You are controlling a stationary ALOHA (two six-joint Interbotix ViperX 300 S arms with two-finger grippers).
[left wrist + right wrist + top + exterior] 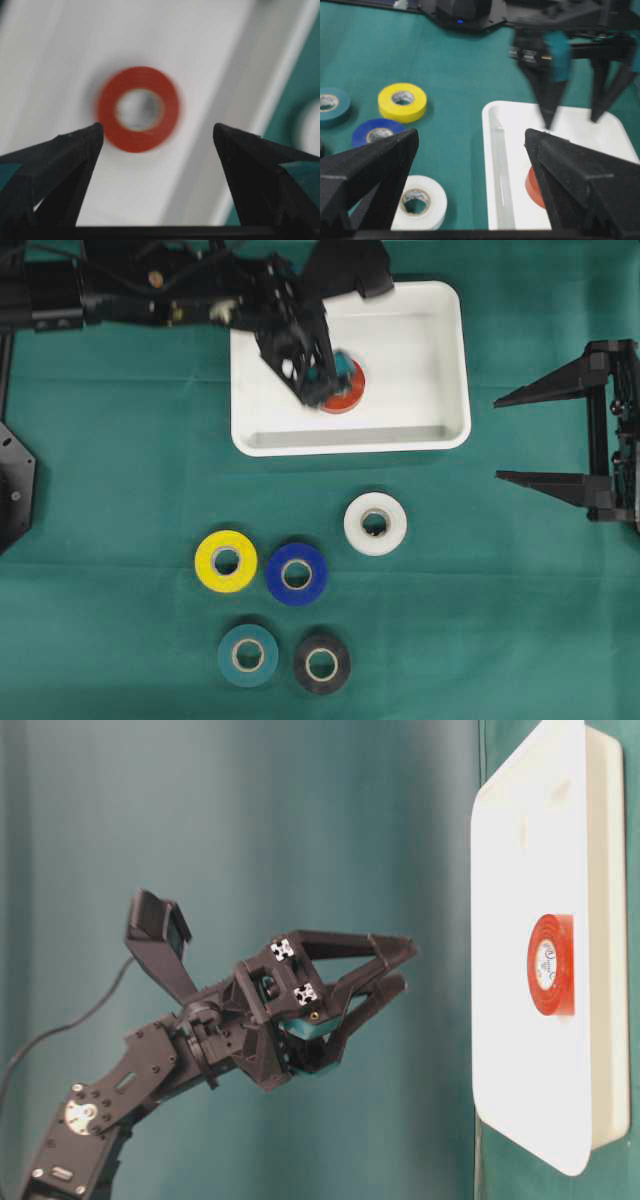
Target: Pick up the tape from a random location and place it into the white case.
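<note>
The red tape (347, 392) lies flat on the floor of the white case (440, 360), roughly mid-tray and a little toward the case's left half in the overhead view. The left claw (318, 368) hangs over the case just above the roll, its dark fingers partly covering the roll's upper left edge from above. Its jaws stand spread wide, and nothing sits between them. In the left wrist view the red tape (138, 108) shows whole between and beyond the two fingertips (75, 150), apart from both, resting on the white case (210, 75) floor; the picture is blurred. The table-level view shows the left claw (395, 970) clear of the case (520, 920), with the tape (550, 964) lying alone on the tray's floor.

The right claw (510, 437) rests well off to the right of the case, jaws spread, empty. From its wrist camera the red tape (534, 187) peeks out behind the right claw's own finger, inside the case (500, 150), with the left claw (572, 117) pointing down into the tray.

On the green cloth (520, 640) below the case lie five other rolls: white (375, 524) nearest the case, then yellow (226, 561) and blue (297, 573) side by side, and teal (247, 654) and black (322, 663) lower down.
</note>
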